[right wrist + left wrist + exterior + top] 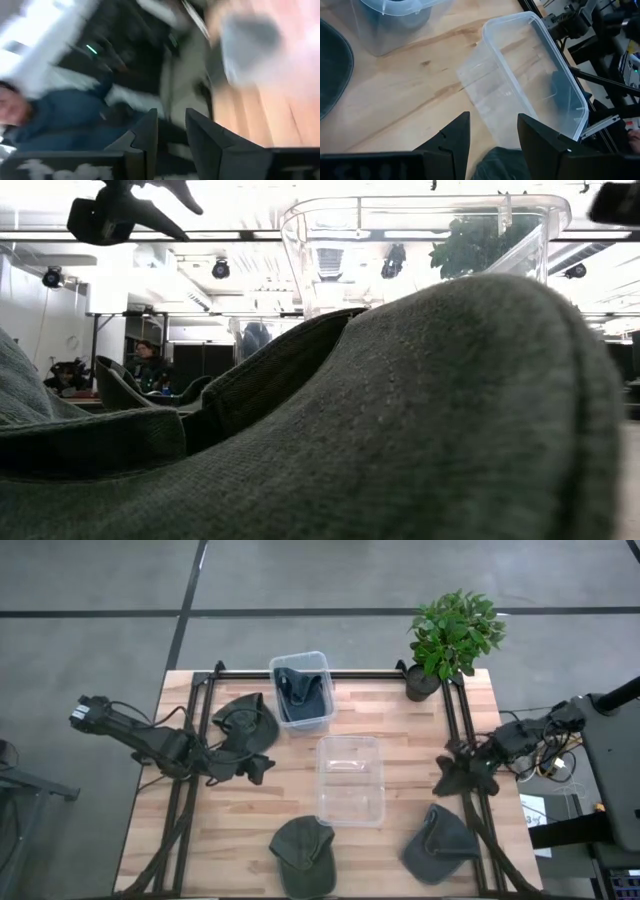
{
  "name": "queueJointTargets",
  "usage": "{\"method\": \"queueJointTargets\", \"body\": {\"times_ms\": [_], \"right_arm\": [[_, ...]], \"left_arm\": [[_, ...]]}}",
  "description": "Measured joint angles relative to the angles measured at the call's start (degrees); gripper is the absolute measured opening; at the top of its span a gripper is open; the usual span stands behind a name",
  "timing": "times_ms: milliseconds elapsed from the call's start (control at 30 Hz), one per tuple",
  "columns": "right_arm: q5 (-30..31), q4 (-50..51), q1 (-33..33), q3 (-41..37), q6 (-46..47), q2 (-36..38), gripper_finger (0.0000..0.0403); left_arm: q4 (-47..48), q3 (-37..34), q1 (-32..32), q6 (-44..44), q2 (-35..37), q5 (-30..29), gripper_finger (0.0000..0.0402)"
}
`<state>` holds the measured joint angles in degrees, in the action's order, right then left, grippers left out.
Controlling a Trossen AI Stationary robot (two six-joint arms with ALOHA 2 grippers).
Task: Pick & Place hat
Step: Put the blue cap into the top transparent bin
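Three hats lie flat on the wooden table: a dark green one (245, 721) toward the far left, a dark green one (303, 855) at the near edge, filling the low view (400, 430), and a grey one (438, 843) near the right. A fourth dark hat (300, 690) sits in a clear bin (322, 718). My left gripper (262, 769) (492, 140) hovers open beside the far-left hat, pointing at the empty clear bin (350, 780) (530, 85). My right gripper (446, 780) (171, 135) is closing over the table's right rail, empty.
A potted plant (450, 635) stands at the far right corner. Black frame rails (185, 790) run along the table's left and right sides. Bare wood lies between the two bins and the near hats. A person in blue (60, 125) shows beyond the table.
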<state>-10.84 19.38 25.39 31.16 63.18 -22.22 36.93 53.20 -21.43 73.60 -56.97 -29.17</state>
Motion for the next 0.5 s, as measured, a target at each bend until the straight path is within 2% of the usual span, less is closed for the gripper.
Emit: {"method": "queueJointTargets", "body": {"times_ms": [133,267,367,500], "right_arm": [[-5.4,19.3,1.1,8.1,6.7,-8.8,0.0086],[-7.5,34.6,3.0,15.1,10.7,-15.3,0.0084],[-7.4,38.8,4.9,19.0,14.0,-18.9,0.0084],[-5.7,38.7,8.3,22.6,16.7,-23.2,0.0084]], "left_arm": [[0.2,0.0,0.0,-0.4,0.0,0.0,0.0156],[0.5,0.0,0.0,-0.5,0.0,-0.1,0.0156],[0.5,0.0,0.0,-0.6,0.0,-0.2,0.0156],[0.7,0.0,0.0,-1.9,0.0,-0.3,0.0156]]}}
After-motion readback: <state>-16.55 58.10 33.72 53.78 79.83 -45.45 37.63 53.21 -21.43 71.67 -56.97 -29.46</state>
